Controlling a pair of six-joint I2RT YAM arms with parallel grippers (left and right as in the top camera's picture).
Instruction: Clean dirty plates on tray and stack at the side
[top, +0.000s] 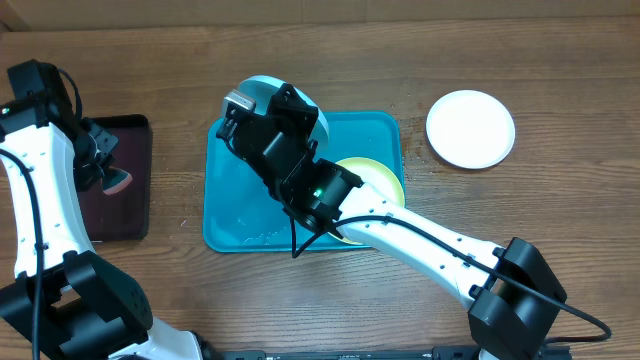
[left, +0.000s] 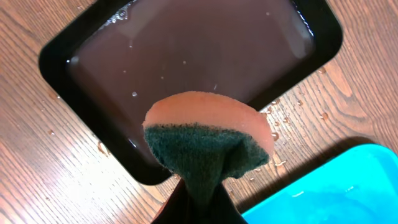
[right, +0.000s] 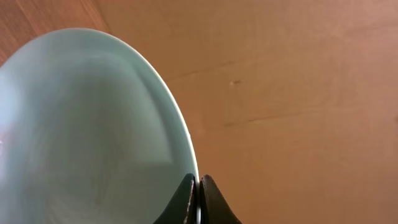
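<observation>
**Inspector:** State of the right end effector (right: 198, 186)?

**Assessor:** Clenched on the rim of the small round pale blue plastic plate (right: 87, 137), which is held tilted over the far-left corner of the large turquoise rectangular plastic tray (top: 230, 215). The plate is likely light and stiff, and slippery if wet. The thin rim is the only sensible hold, and a shallow pinch may slip.

**Inspector:** And the left end effector (left: 198, 202)?

**Assessor:** Grasping an orange sponge with green scouring face (left: 208, 134) above the dark maroon tray (left: 199, 50), which holds water and lies left of the turquoise tray.

**Inspector:** Obstructions?

**Assessor:** The right arm overhangs a yellow-green rimmed plate (top: 385, 180) in the turquoise tray's right half. A white round plate (top: 470, 128) sits on the wooden counter (top: 560, 200) beyond the tray's far-right corner, well apart.
</observation>
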